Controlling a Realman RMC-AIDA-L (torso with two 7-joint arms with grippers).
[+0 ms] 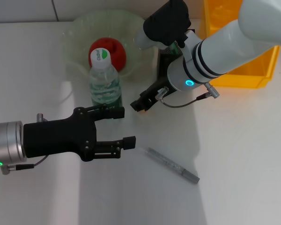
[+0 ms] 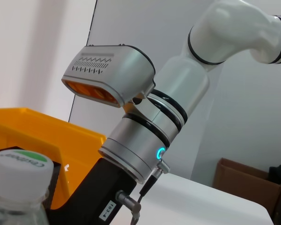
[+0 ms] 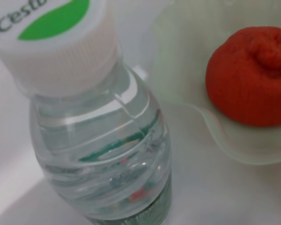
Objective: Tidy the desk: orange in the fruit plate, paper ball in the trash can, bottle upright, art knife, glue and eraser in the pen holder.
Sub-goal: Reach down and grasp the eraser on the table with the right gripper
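Bottle: the bottle (image 1: 104, 84) stands upright on the white bench (image 1: 234, 154), cap up, just in front of the fruit plate (image 1: 79, 33).
Orange: the orange (image 1: 114, 51) lies inside the fruit plate, partly hidden behind the bottle's cap in the head view.
Knife: a slim grey art knife (image 1: 173, 165) lies flat on the bench, apart from the bottle and nearer the robot.
Trash can: the yellow-orange trash can (image 1: 243, 70) sits at the far right of the bench, behind the right arm.
Pen holder: a dark shape just behind the right wrist may be it; too covered to tell.
Right wrist view only: the bottle's ribbed cap and clear water at close range, with the orange's knobbly top and the plate's wavy rim just beside it.
Left wrist view only: the bottle cap at the near edge, the trash can wall behind it, and the right arm's forearm with its lit ring.
Left gripper: the left gripper (image 1: 120, 126) reaches in level from the left, just in front of the bottle's base; fingers spread, holding nothing.
Right gripper: the right gripper (image 1: 147, 101) angles down towards the bench just right of the bottle; whether its fingers are apart or together cannot be told.
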